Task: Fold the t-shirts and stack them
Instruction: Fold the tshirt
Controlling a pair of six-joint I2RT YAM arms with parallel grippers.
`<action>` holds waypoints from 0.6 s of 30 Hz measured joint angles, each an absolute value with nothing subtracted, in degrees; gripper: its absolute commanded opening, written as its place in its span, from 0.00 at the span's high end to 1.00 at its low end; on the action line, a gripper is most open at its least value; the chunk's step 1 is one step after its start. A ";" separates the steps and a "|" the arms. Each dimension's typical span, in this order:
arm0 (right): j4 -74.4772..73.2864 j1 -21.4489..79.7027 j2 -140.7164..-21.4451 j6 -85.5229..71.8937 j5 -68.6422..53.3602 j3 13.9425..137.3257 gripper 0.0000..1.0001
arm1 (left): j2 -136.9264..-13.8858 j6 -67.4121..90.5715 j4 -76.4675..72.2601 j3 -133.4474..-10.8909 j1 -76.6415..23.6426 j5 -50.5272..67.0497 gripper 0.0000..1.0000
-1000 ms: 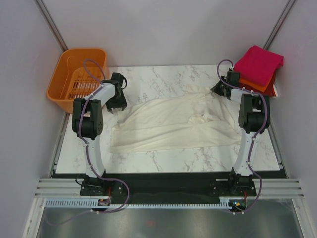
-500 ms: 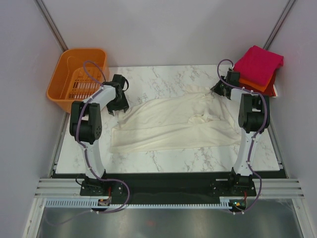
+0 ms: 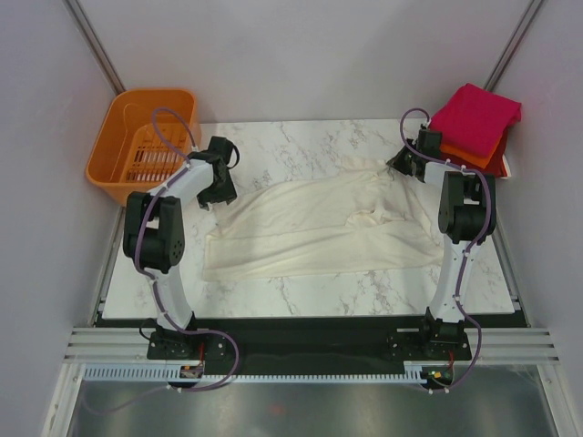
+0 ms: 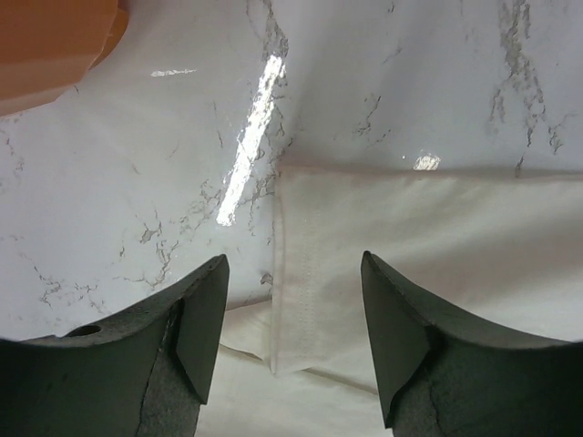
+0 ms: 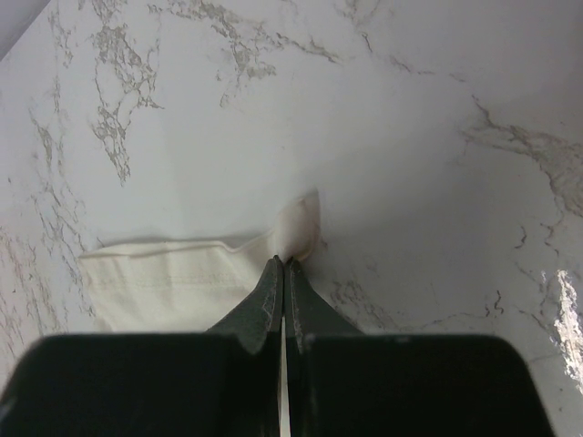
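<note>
A large cream-white t-shirt (image 3: 319,228) lies spread and wrinkled across the marble table (image 3: 301,141). My left gripper (image 3: 217,189) hovers at its far-left corner, open. In the left wrist view the hemmed corner (image 4: 305,291) lies between the two fingers of that gripper (image 4: 293,259), untouched. My right gripper (image 3: 402,164) is at the shirt's far-right corner. It is shut, pinching a small peak of the cream cloth (image 5: 299,228) at its tips (image 5: 285,262). Folded magenta (image 3: 474,118), orange (image 3: 461,152) and dark red (image 3: 497,165) t-shirts are stacked at the far-right corner.
An orange slotted basket (image 3: 146,146) stands on the table's far-left corner, close to my left arm; its rim shows in the left wrist view (image 4: 50,41). Grey walls close in on both sides.
My left arm has shifted a little, bringing its open gripper slightly right over the shirt's corner. The right arm and the shirt have not moved.
</note>
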State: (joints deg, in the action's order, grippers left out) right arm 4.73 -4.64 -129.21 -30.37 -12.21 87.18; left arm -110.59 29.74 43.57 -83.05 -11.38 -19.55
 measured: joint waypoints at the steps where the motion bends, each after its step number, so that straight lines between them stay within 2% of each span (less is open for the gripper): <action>1: 4.73 -4.64 -129.23 -30.39 -12.21 87.18 1.00 | -110.67 29.74 43.42 -83.05 -11.38 -19.55 0.34; 8: 4.75 -4.67 -129.40 -30.48 -12.62 87.42 1.00 | -113.38 29.71 42.87 -83.11 -11.05 -19.92 0.37; 11: 4.75 -4.67 -129.49 -30.68 -12.88 87.48 1.00 | -115.26 29.71 42.83 -83.33 -10.55 -19.94 0.42; 18: 4.73 -4.71 -129.56 -30.72 -13.23 87.55 1.00 | -118.21 29.71 42.04 -86.61 -9.34 -20.80 0.44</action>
State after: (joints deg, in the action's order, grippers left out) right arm 4.73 -4.71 -129.56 -30.72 -13.23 87.55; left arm -118.21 29.71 42.04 -86.61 -9.34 -20.80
